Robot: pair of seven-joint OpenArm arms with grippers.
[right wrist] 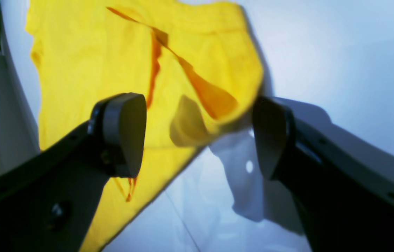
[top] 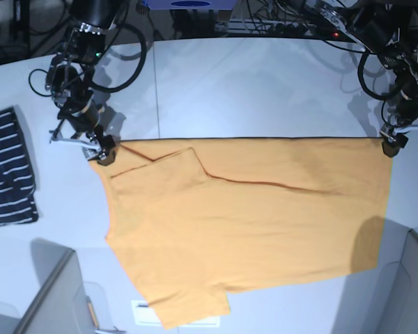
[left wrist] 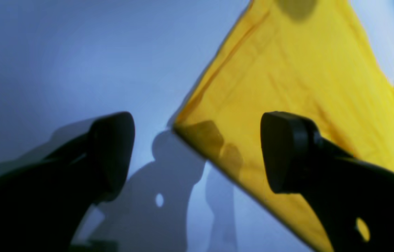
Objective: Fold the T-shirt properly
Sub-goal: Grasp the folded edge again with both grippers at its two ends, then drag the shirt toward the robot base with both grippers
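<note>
Left pincer [left wrist: 197,150] was wide apart, jaws straddling a shirt corner without touching it; nothing gripped. In the base view it [top: 392,146] sat at the far right corner of the T-shirt [top: 251,223].

Right pincer [right wrist: 198,134] was also wide, empty, with a curled shirt edge lying between the jaws; contact with the right jaw can't be told, that edge was blurred. In the base view it [top: 103,154] sat at the far left corner of the shirt.

T-shirt [left wrist: 287,87] lay flat on the white desk [top: 265,83], folded once, its straight fold line running left-right along the far side between the two pincers. A sleeve flap was folded over onto the body near the far left. Another sleeve stuck out at the near edge, left of centre. Creases showed as darker orange in the right wrist view [right wrist: 120,63].

Striped garment [top: 10,167] lay on the desk at the far left, well apart from the shirt.
</note>
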